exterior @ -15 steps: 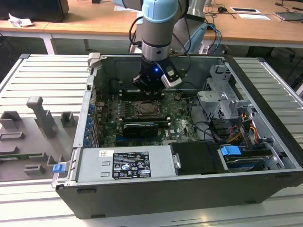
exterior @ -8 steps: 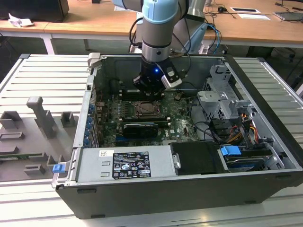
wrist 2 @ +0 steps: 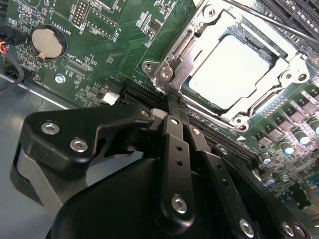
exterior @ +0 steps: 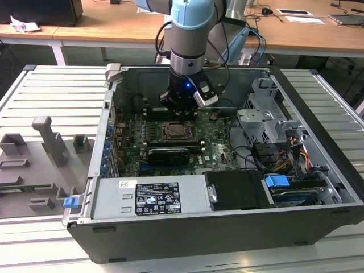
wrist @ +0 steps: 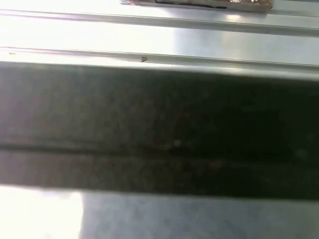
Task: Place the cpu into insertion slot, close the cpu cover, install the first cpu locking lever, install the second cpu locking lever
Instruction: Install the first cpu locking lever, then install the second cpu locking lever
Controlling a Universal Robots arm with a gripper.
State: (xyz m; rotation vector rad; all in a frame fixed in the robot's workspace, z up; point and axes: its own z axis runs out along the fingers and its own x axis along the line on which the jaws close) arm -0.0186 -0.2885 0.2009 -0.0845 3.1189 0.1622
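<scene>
While jaws pressed together, gripper (wrist 2: 175, 107) hovers just beside cpu (wrist 2: 230, 69) under cpu cover (wrist 2: 279, 74)

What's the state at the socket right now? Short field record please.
cpu: seated in the insertion slot, pale face showing
cpu cover: metal frame lying down around the cpu, middle window over the chip
hand: fingers together, tips right at the socket's corner by the hinge
arm: reaching down into the open computer case above the socket
board: green motherboard with a coin battery
</scene>
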